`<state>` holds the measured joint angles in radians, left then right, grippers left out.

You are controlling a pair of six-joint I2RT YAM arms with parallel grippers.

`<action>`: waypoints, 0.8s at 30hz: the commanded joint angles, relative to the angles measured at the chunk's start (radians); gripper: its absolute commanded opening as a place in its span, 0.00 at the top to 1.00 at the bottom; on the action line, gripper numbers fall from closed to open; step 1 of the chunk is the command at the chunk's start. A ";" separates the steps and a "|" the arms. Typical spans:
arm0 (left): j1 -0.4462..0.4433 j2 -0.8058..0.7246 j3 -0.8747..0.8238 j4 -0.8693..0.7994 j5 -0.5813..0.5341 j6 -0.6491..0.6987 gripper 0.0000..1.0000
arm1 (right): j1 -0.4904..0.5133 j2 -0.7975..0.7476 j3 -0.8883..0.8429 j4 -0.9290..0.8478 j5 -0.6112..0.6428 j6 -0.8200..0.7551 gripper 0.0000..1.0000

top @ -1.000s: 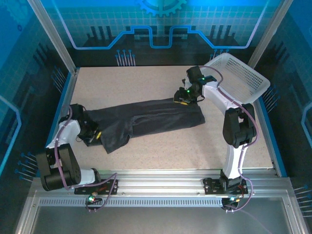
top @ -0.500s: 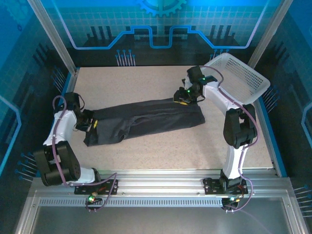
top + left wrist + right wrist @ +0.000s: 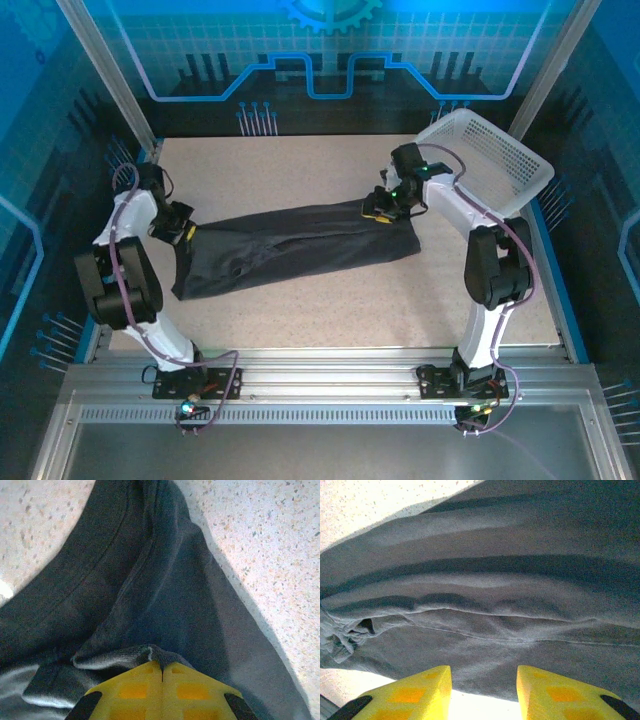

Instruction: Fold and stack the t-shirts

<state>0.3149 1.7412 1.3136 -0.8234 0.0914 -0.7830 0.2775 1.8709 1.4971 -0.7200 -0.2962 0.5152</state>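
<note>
A dark charcoal-grey t-shirt [image 3: 300, 245] lies folded into a long strip across the middle of the table. My left gripper [image 3: 184, 234] is at the strip's left end, shut on a pinched fold of the t-shirt [image 3: 145, 580], with the cloth bunched at its yellow fingertips [image 3: 132, 685]. My right gripper [image 3: 380, 208] hovers at the strip's far right edge. It stands open, with the t-shirt [image 3: 510, 605] spread just beyond its yellow fingers [image 3: 420, 687] and bare table showing between them.
A white lattice basket [image 3: 490, 160] sits tilted at the back right corner, close behind the right arm. Blue side rails [image 3: 555, 270] border the speckled table [image 3: 300, 170]. An aluminium rail runs along the near edge.
My left gripper has carried the shirt's left end back and to the left, pulling the strip straighter and flatter. The right gripper has barely moved.
</note>
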 commanded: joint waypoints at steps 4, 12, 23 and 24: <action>0.009 0.123 0.091 -0.037 -0.112 0.104 1.00 | -0.010 -0.057 -0.037 0.004 0.001 -0.004 0.59; -0.006 0.241 0.122 -0.036 -0.177 0.169 1.00 | -0.015 -0.089 -0.076 -0.002 0.049 -0.004 0.59; -0.061 0.073 0.077 -0.057 -0.289 0.137 0.60 | -0.044 0.054 0.072 -0.077 0.127 -0.080 0.59; -0.083 0.019 0.050 -0.049 -0.289 0.112 0.59 | -0.043 0.081 0.101 -0.092 0.140 -0.091 0.60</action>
<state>0.2794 1.9224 1.3880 -0.8398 -0.1368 -0.6338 0.2481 1.8847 1.5345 -0.7582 -0.1986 0.4732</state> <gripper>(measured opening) 0.400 0.406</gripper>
